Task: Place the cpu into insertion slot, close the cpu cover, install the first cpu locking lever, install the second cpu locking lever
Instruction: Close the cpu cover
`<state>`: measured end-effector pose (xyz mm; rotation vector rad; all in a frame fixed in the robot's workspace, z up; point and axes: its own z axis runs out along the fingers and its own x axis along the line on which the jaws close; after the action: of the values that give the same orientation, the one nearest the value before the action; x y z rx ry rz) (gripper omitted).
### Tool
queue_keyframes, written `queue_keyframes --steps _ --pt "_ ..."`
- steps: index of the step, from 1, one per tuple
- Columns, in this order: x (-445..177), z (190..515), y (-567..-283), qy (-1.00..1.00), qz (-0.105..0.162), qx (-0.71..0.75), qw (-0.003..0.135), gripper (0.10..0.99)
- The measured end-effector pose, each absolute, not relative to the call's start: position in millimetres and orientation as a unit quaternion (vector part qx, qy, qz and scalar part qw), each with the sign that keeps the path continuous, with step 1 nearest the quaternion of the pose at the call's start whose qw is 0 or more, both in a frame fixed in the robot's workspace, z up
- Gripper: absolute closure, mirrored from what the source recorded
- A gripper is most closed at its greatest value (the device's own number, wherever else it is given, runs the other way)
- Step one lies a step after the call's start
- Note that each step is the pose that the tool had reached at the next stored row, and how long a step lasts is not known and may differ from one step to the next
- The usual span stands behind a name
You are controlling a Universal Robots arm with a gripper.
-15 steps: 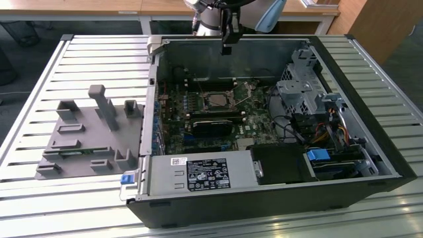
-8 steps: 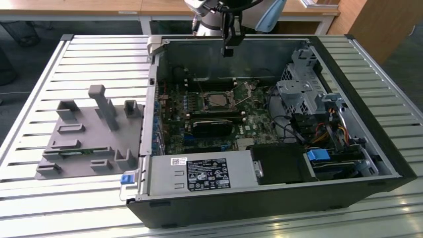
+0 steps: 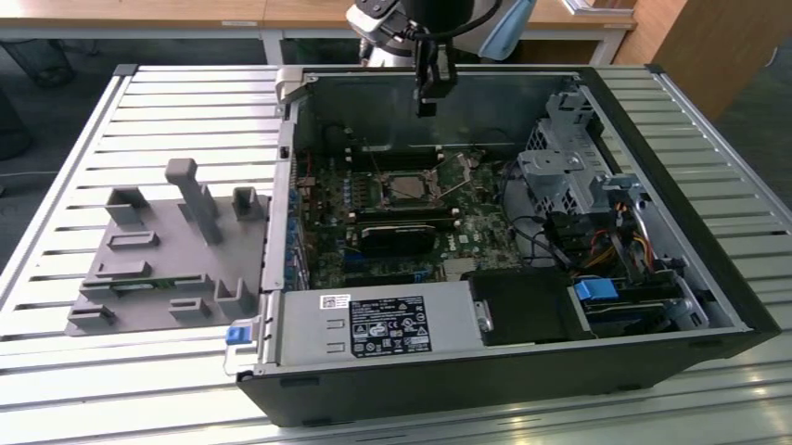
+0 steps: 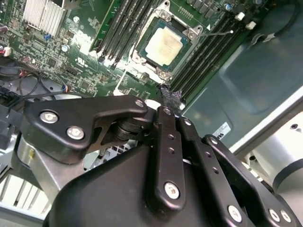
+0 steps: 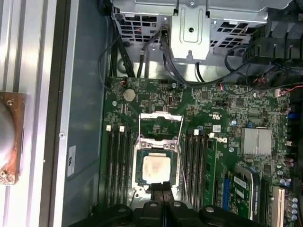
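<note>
The cpu [image 5: 156,168] lies flat in the insertion slot [image 5: 138,163], its silvery-beige top showing in both wrist views and again as the cpu [image 4: 163,45]. The cpu cover [image 5: 161,115] is swung open, away from the socket, its square cut-out showing green board. A thin wire locking lever [image 5: 182,163] runs unlatched along one side of the socket. My gripper [image 3: 428,104] hangs above the open case, over the socket [image 3: 406,189]. Its black fingers [image 5: 159,189] are pressed together with nothing between them, and the fingertips [image 4: 171,94] stay well clear of the chip.
Black memory slots [image 5: 118,161] flank the socket on both sides. A finned heat sink [image 5: 256,141], a metal drive cage [image 3: 563,158], cables [image 3: 619,246] and the power supply [image 3: 384,326] crowd the case. A grey fixture [image 3: 173,246] stands on the slatted table at the exterior view's left.
</note>
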<state>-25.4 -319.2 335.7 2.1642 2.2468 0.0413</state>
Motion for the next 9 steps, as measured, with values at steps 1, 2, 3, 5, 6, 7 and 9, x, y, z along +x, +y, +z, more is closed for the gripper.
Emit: queue_keyframes --steps 1,2,3,5,6,7,9 --pt "-25 334 -319 0.72 0.013 0.694 0.011 0.98" --pt "-25 333 -319 0.72 0.013 0.694 0.011 0.98" --pt "-24 331 -319 0.72 0.013 0.694 0.011 0.98" --pt "-20 328 -319 0.72 0.013 0.694 0.01 0.98" --pt "-16 326 -319 0.72 0.012 0.694 0.01 0.98" --pt "-13 324 -319 0.72 0.012 0.694 0.009 0.98" --pt "-11 321 -319 0.72 0.011 0.694 0.009 0.98"
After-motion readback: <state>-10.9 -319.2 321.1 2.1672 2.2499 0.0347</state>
